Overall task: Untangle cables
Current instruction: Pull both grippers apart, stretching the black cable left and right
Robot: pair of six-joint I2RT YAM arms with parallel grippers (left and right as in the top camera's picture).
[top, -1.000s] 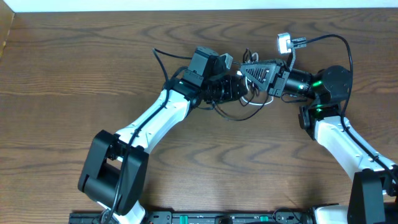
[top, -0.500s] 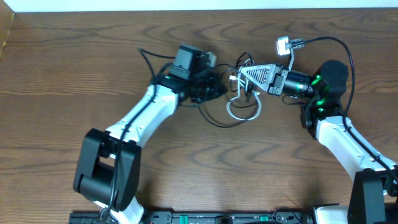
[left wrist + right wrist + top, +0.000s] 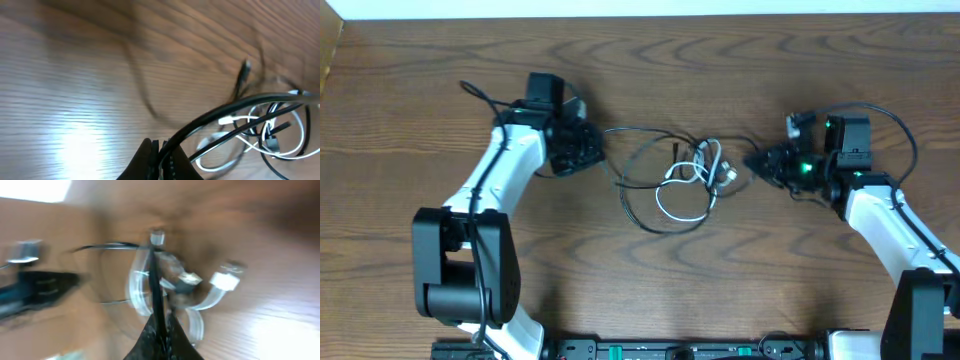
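Note:
The cables lie as a loose knot [image 3: 698, 165] at mid-table between my two grippers. A white cable [image 3: 665, 207] loops out of it toward the front, and a black cable [image 3: 625, 190] rings it on the left. My left gripper [image 3: 597, 152] is shut on a black cable [image 3: 225, 111] that runs in a slack curve to the knot; the white cable [image 3: 248, 120] and a black plug [image 3: 245, 70] show beyond. My right gripper [image 3: 753, 163] sits right of the knot, shut on a black cable [image 3: 154, 282]. The blurred white cable [image 3: 139, 291] and its plug [image 3: 226, 280] lie past it.
The wooden table [image 3: 720, 290] ends at a pale strip along the far edge [image 3: 640, 8]. A thick black arm wire [image 3: 898, 124] arches over the right wrist. The left arm's base [image 3: 568, 349] stands at the front left, the right arm's link [image 3: 895, 235] at the front right.
Both grippers have drawn apart, the left one going left and the right one going right. The bunched cables between them have stretched out into a wider, looser knot.

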